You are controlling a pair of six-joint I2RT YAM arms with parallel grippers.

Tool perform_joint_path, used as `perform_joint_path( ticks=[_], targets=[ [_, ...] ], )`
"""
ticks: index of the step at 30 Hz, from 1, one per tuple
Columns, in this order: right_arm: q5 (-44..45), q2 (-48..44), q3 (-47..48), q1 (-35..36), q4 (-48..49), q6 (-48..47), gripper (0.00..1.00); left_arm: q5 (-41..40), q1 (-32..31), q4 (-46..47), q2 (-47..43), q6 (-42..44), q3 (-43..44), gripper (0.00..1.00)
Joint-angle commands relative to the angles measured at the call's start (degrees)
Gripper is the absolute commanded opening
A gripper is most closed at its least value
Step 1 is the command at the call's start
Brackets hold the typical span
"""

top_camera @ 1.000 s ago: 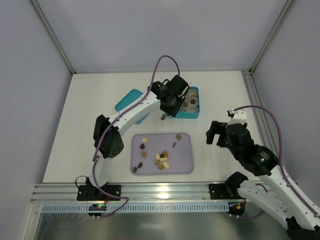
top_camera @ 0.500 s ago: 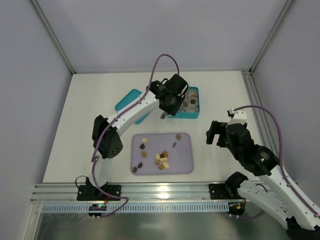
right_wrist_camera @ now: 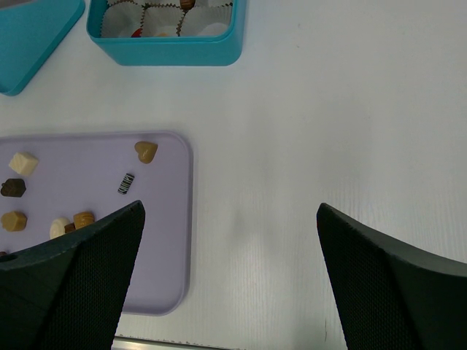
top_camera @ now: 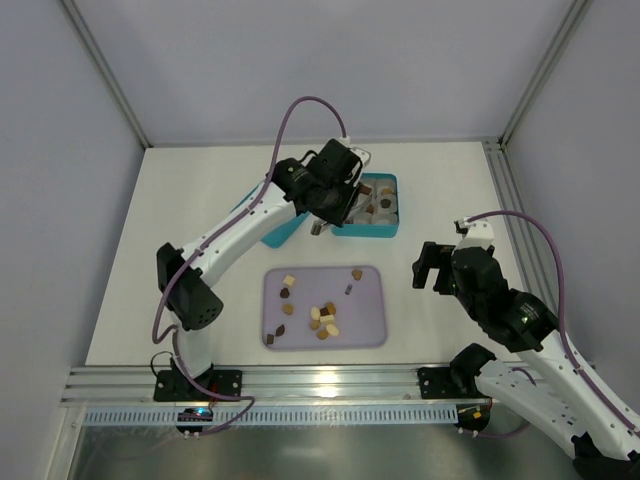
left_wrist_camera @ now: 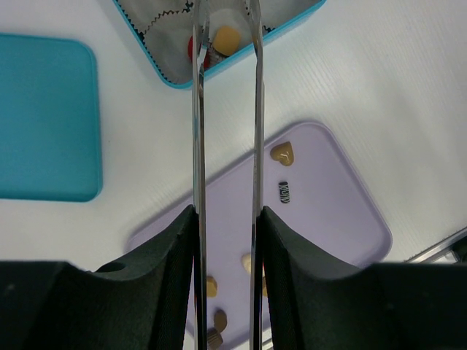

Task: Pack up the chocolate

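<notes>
Several chocolate pieces (top_camera: 320, 315) in tan, cream and dark brown lie on the purple tray (top_camera: 370, 325). In the right wrist view I pick out a tan heart piece (right_wrist_camera: 146, 151) and a striped piece (right_wrist_camera: 126, 183). My left gripper (top_camera: 338, 200) (left_wrist_camera: 226, 219) is shut on metal tweezers (left_wrist_camera: 197, 131), whose blades reach over the teal box (top_camera: 385, 228) (left_wrist_camera: 164, 73). A tan piece (left_wrist_camera: 227, 39) and a red piece (left_wrist_camera: 193, 49) lie in the box near the blades. The blade tips run off the top edge. My right gripper (top_camera: 432, 268) (right_wrist_camera: 230, 211) hangs open over bare table right of the tray.
The teal lid (top_camera: 262, 195) (left_wrist_camera: 44, 117) lies flat left of the box. White crinkled cups (right_wrist_camera: 204, 11) line the box (right_wrist_camera: 168, 51). The tray (right_wrist_camera: 160, 277) sits near the front rail, between the two arm bases.
My left arm has swung its elbow to the left and its gripper has risen over the box. The right arm has not moved.
</notes>
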Motion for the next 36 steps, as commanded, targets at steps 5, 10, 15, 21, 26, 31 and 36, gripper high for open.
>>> perform_joint_path(
  ticks=[5, 10, 15, 21, 26, 31, 36],
  targets=[
    [0.41, -0.51, -0.27, -0.13, 2.06, -0.53, 1.00, 3.40, 0.09, 1.80, -8.47, -1.78, -8.02, 0.39],
    [0.14, -0.15, -0.27, -0.13, 2.32, -0.71, 1.00, 4.72, -0.70, 2.33, -13.57, -2.57, -14.62, 0.40],
    [-0.30, 0.11, -0.27, -0.13, 2.23, -0.88, 1.00, 4.90, -2.45, 1.45, -15.25, -3.01, -19.36, 0.39],
    [-0.47, 0.29, -0.27, -0.13, 2.23, -0.89, 1.00, 4.81, -5.53, 1.63, -16.31, -4.50, -22.35, 0.40],
    [-0.56, 0.37, -0.27, -0.13, 2.32, -0.89, 1.00, 3.06, -8.43, 0.14, -15.69, -5.38, -23.15, 0.39],
    [-0.65, 0.46, -0.36, -0.13, 2.41, -0.89, 1.00, 0.95, -10.63, -1.36, -15.08, -6.88, -24.64, 0.39],
    [-0.82, 0.55, -0.36, -0.13, 2.41, -1.06, 1.00, -0.55, -11.95, -2.41, -15.25, -7.93, -26.49, 0.39]
  ],
)
